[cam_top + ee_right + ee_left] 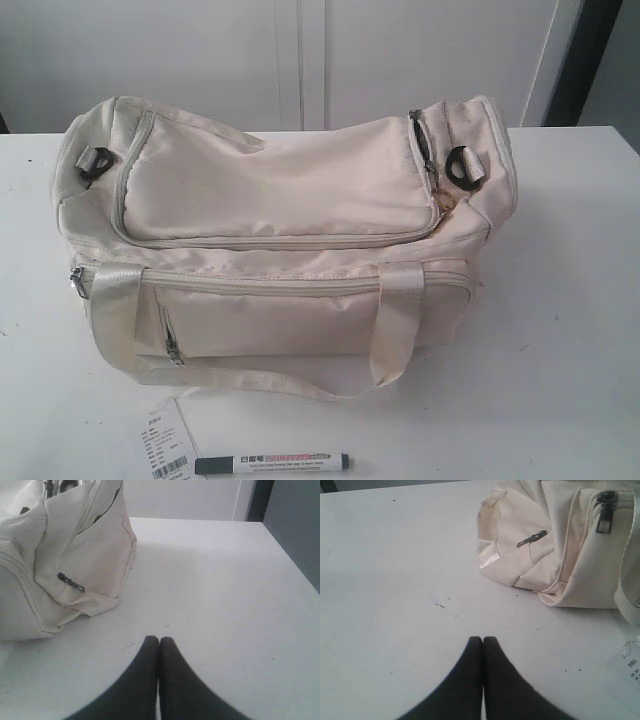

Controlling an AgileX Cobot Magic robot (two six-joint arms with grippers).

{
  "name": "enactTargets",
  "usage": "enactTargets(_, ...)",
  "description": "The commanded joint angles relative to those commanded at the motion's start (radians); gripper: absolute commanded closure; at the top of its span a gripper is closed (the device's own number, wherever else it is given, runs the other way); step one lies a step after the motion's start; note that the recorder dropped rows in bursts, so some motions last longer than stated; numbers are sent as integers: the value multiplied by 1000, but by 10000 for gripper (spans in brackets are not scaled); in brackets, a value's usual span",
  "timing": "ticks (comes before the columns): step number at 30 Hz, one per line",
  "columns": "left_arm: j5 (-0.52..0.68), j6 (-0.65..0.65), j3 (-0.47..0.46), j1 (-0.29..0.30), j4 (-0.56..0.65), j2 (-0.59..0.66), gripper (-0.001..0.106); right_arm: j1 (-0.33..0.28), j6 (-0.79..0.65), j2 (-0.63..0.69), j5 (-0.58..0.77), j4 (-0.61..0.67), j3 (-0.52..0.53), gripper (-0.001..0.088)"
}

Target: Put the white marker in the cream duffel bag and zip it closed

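white marker: apart from both | left end effector: clenched | right end effector: clenched

My gripper is closed, fingertips pressed together above the white table. The cream duffel bag sits nearby, well apart from me.
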Motion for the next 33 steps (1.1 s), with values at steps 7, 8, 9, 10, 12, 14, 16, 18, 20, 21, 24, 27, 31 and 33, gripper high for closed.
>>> enactTargets(7, 0, 0, 0, 0, 0, 0, 1053, 0, 0, 0, 0, -20, 0, 868)
enactTargets(8, 0, 0, 0, 0, 0, 0, 1053, 0, 0, 0, 0, -20, 0, 868)
enactTargets(9, 0, 0, 0, 0, 0, 0, 1053, 0, 0, 0, 0, -20, 0, 868)
enactTargets(10, 0, 0, 0, 0, 0, 0, 1053, 0, -2, 0, -7, -20, 0, 868)
enactTargets(12, 0, 0, 0, 0, 0, 0, 1053, 0, -2, 0, -29, -20, 0, 868)
enactTargets(14, 0, 0, 0, 0, 0, 0, 1053, 0, 0, 0, -78, -18, 0, 868)
enactTargets(16, 0, 0, 0, 0, 0, 0, 1053, 0, 9, 0, -194, 10, 0, 868)
enactTargets(18, 0, 0, 0, 0, 0, 0, 1053, 0, 9, 0, -327, 31, 0, 868)
enactTargets(20, 0, 0, 0, 0, 0, 0, 1053, 0, 9, 0, -488, 33, 0, 868)
enactTargets(21, 0, 0, 0, 0, 0, 0, 1053, 0, 84, 0, -572, 37, 0, 868)
enactTargets(24, 0, 0, 0, 0, 0, 0, 1053, 0, 375, 0, -591, -3, 0, 868)
enactTargets(27, 0, 0, 0, 0, 0, 0, 1053, 0, 375, 0, -632, -30, -22, 868)
enactTargets(31, 0, 0, 0, 0, 0, 0, 1053, 0, 374, 0, -634, -30, -94, 868)
enactTargets(33, 0, 0, 0, 0, 0, 0, 1053, 0, 343, 26, -634, -30, -130, 868)
